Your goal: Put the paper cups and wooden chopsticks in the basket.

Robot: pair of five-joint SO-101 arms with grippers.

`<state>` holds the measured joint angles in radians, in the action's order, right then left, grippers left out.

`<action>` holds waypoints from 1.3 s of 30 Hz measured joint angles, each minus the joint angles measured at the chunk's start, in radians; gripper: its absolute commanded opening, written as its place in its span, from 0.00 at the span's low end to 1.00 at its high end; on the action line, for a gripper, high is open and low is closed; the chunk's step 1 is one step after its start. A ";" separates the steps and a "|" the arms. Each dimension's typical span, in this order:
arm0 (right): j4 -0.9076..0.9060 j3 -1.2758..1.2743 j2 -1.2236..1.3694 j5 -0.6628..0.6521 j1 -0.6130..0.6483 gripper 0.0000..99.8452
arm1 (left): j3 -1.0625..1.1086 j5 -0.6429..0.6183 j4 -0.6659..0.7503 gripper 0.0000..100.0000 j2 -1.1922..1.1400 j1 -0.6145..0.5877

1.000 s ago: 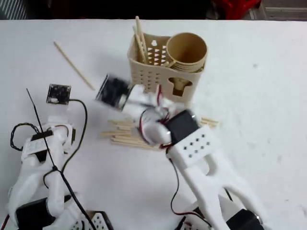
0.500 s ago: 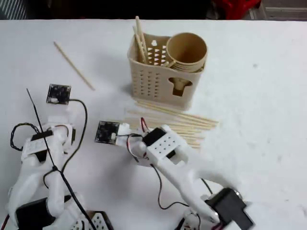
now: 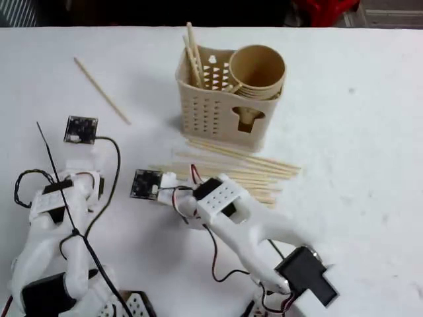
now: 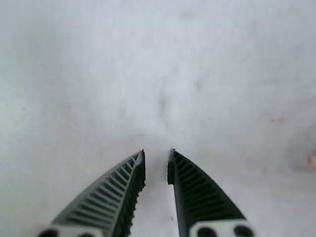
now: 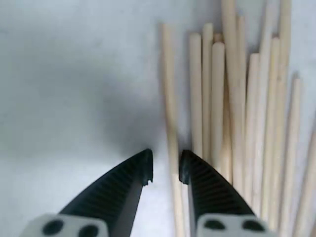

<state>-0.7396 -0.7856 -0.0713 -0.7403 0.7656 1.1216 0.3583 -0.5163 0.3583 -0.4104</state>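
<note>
Right wrist view: the right tool [image 5: 165, 168], slightly parted and gripping nothing, straddles one chopstick [image 5: 170, 118] at the edge of the pile [image 5: 237, 128] on the table [image 5: 74, 74], seemingly just above it, while cups [image 3: 258, 69] stand in the basket [image 3: 211, 109] and the left tool [image 4: 156, 163], likewise slightly parted, hangs over the table.
</note>
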 measured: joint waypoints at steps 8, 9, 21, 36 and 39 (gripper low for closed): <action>0.000 0.000 0.006 0.000 -0.021 0.09 | 0.000 0.000 0.000 0.10 0.000 0.000; 0.002 0.002 0.006 0.000 -0.023 0.07 | 0.000 0.000 0.000 0.10 0.000 0.000; 0.015 0.002 0.008 0.000 -0.043 0.02 | 0.000 0.000 0.000 0.10 0.000 0.000; -0.153 0.000 -0.307 0.071 -0.048 0.02 | 0.000 0.000 0.000 0.10 0.000 0.000; -0.193 0.000 -0.465 0.103 -0.055 0.02 | 0.000 0.000 0.000 0.10 0.000 0.000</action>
<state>-0.9329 -0.7856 -0.5363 -0.6375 0.7104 1.1216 0.3583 -0.5163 0.3583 -0.4104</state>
